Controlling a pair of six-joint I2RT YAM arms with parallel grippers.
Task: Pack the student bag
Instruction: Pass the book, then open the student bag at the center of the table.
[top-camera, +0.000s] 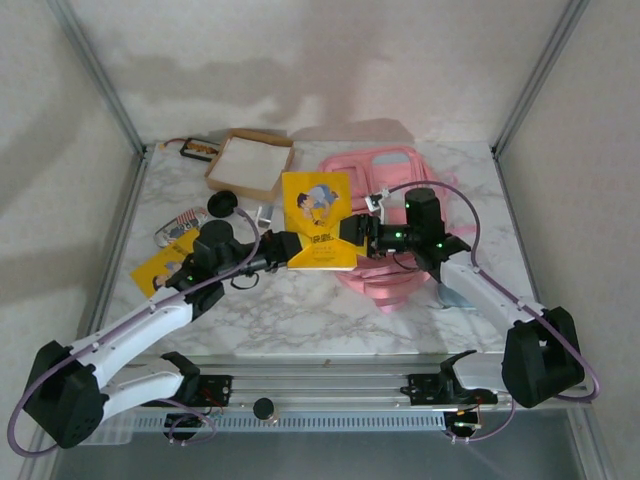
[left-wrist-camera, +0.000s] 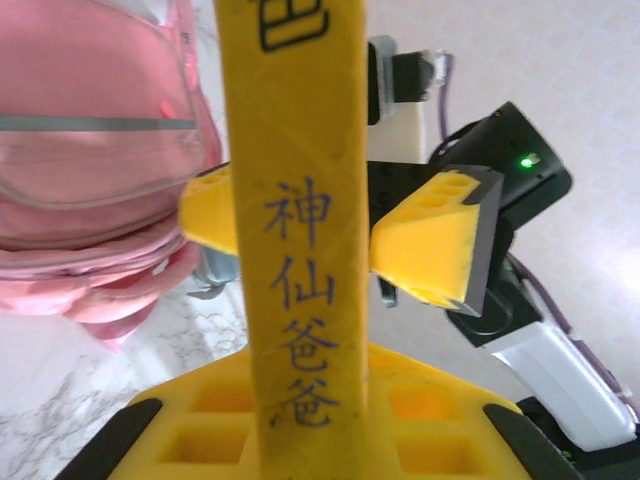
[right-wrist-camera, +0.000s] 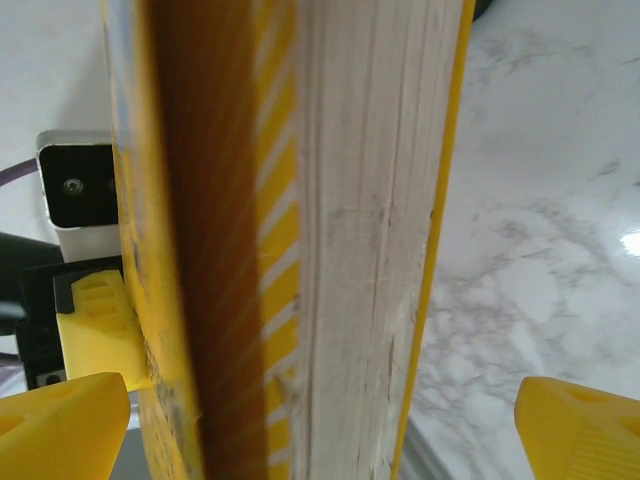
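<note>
The left gripper (top-camera: 285, 248) is squeezed shut on the yellow book (top-camera: 318, 215) over the middle of the table (top-camera: 300, 310). The right gripper (top-camera: 350, 232) has its fingers wide apart around the book's other edge, not touching it. The student bag (top-camera: 375, 165) lies near the far right corner. With just one small grip, the book may tip or slip out.

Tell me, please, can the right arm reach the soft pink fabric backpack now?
Probably yes: the right gripper is open and the pink backpack lies beside it, but the yellow paperback book, clamped by the left gripper, stands between its fingers.
</note>
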